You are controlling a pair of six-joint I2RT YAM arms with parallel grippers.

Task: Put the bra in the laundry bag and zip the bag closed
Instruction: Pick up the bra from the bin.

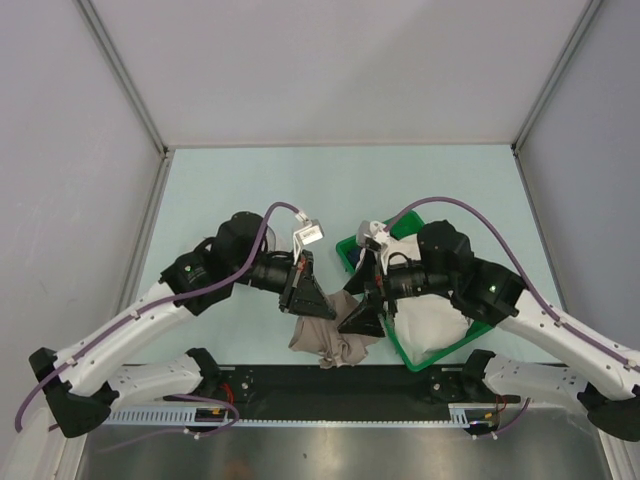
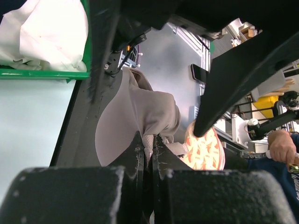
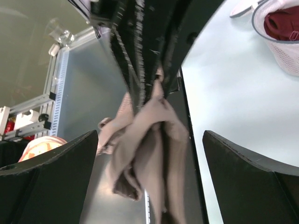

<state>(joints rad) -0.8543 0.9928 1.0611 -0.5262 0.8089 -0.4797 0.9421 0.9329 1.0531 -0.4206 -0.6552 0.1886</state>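
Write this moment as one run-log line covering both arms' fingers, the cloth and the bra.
left fingers: shut on taupe cloth | right fingers: open, near cloth | bra: inside laundry bag

You see a taupe-grey garment [image 1: 328,342] at lower centre, a green basket [image 1: 404,355] holding white cloth [image 1: 430,322], and a pale mint bench [image 1: 340,185]. Upper right in the right wrist view: maroon bra [image 3: 279,22], white mesh laundry bag [image 3: 286,58], dark-rimmed.
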